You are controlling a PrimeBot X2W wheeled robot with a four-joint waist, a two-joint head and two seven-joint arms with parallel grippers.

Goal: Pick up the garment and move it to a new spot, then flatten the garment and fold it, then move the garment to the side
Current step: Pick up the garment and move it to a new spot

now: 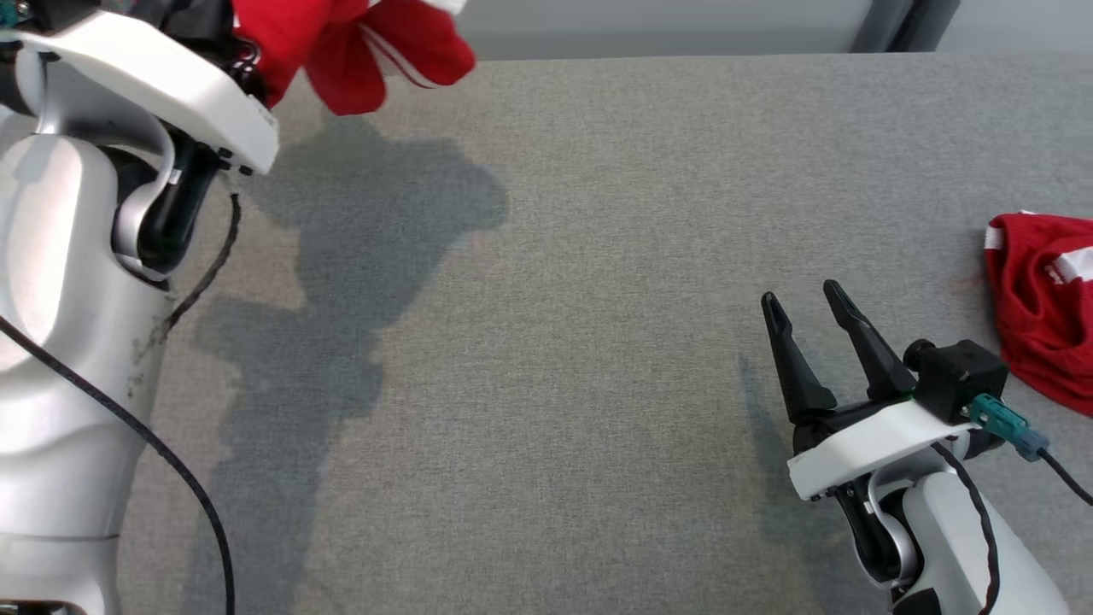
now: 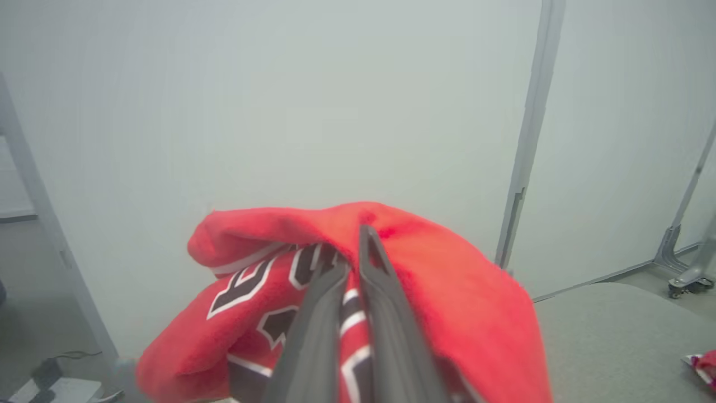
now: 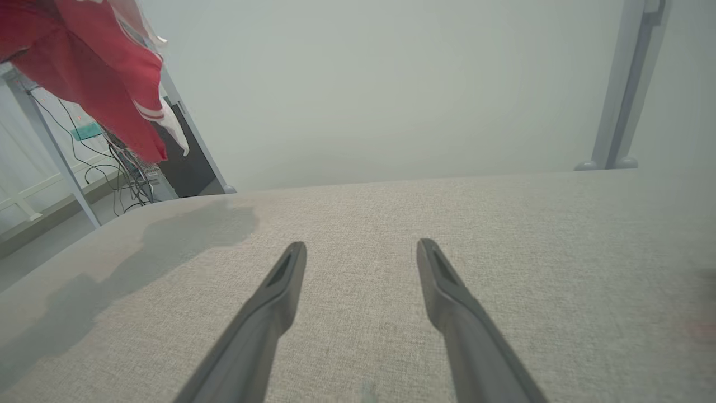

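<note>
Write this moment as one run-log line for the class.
left gripper: shut on red garment, held clear of table | right gripper: open, empty | second red garment: on table, right edge | fold: not yet done

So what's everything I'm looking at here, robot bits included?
held garment: one, red with white and black lettering, raised over the table's far left
second garment: one, red with white stripes, crumpled at the table's right edge
table: one, grey cloth top, before the robot
floor cables: a tangle, black, beyond the table's left end
left fingers: two, dark, shut on the held garment
right fingers: two, dark, open, over the table's near right
arms: two, white, lower left and lower right
</note>
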